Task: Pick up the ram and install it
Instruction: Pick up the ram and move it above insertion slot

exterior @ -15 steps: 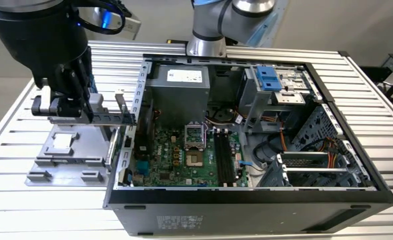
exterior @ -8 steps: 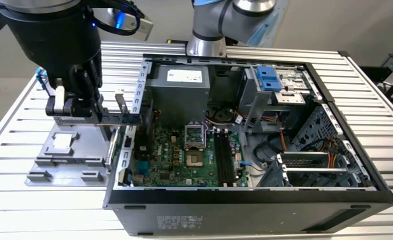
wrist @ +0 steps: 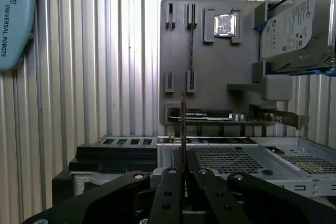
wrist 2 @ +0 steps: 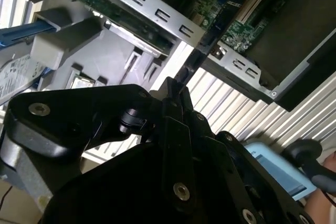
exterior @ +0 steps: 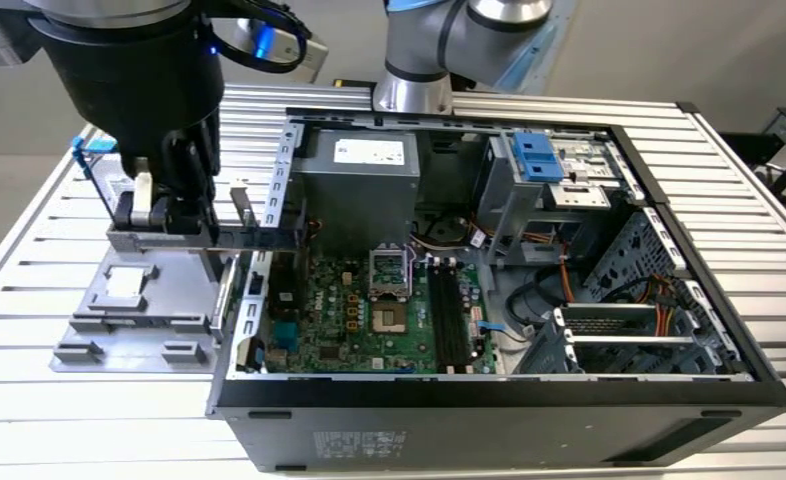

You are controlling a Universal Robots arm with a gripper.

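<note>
Ribbed aluminium tabletop [exterior: 20, 410] carries an open computer case [exterior: 500, 395] and, on the exterior view's left of it, a grey parts fixture [exterior: 140, 320]. Over that fixture hangs the gripper [exterior: 166, 215], its jaws drawn narrow onto the ram [wrist: 183, 124], a thin stick seen edge-on, jutting from between the fingertips in both wrist views. It looks lifted clear of the fixture's grooves, though the angle leaves that unsure. It is well apart from the black memory slots [exterior: 449, 320] on the motherboard [exterior: 353, 310]. As I judge it, so thin a board pinched at one spot could pivot or slip, and a tilted stick would catch the case wall or meet a slot askew. A low swing might also clip the hard drive [wrist: 296, 30] or the expansion card [wrist: 202, 115] standing in the fixture. From its base [exterior: 413, 90] at the table's far side the arm reaches to the left, wrist pointing straight down
</note>
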